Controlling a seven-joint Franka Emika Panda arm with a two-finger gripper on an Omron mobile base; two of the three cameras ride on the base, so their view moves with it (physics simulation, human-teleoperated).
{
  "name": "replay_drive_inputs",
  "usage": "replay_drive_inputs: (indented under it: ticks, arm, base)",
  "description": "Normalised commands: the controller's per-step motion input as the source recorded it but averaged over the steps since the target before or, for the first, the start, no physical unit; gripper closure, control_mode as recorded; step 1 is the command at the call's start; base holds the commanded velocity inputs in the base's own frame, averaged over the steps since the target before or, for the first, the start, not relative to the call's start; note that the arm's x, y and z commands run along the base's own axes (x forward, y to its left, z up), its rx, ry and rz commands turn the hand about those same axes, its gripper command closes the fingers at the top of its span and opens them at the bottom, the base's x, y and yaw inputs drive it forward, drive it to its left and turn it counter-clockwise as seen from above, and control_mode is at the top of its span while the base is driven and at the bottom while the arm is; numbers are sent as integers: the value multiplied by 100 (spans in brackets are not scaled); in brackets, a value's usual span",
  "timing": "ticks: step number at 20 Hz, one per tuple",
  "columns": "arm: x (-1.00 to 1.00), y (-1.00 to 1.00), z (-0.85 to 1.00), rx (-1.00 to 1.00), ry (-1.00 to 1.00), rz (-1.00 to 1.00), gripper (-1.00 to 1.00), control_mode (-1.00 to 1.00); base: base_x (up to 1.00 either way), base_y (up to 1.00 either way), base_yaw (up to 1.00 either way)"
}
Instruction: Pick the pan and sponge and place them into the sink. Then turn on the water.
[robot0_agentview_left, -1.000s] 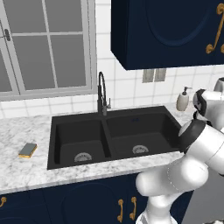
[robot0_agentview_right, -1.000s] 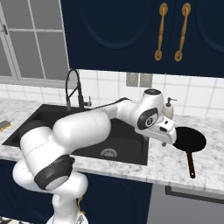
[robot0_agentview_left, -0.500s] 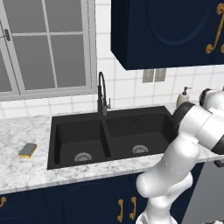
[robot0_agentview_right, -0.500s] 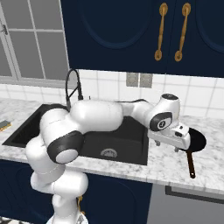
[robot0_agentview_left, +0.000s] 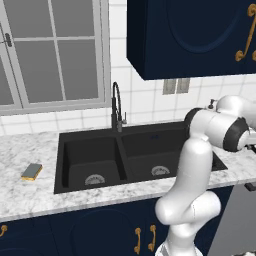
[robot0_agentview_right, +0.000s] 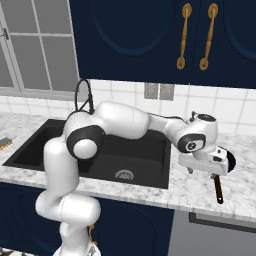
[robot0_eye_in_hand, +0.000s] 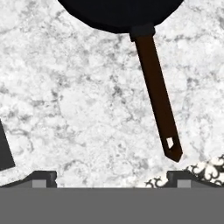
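Claw (robot0_eye_in_hand: 112, 177) wide open, holding nothing, hovering over round matte black pan (robot0_agentview_right: 230, 161) on white marble table (robot0_eye_in_hand: 78, 109), right of black double-basin sink (robot0_agentview_right: 30, 150); brown handle (robot0_eye_in_hand: 156, 98) end just ahead of right fingertip.

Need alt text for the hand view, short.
Looking down on a marble counter: the black pan sits at the top edge, its dark brown handle running down toward the open gripper, whose fingertips touch nothing.
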Motion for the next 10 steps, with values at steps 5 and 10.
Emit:
replay_drive_inputs:
  ticks: [5, 10]
  arm:
    - [14, -38, -27, 1, 0, 4, -100, -100]
    - [22, -28, -25, 3, 1, 1, -100, -100]
  base:
    - [0, 0, 0]
    - [0, 0, 0]
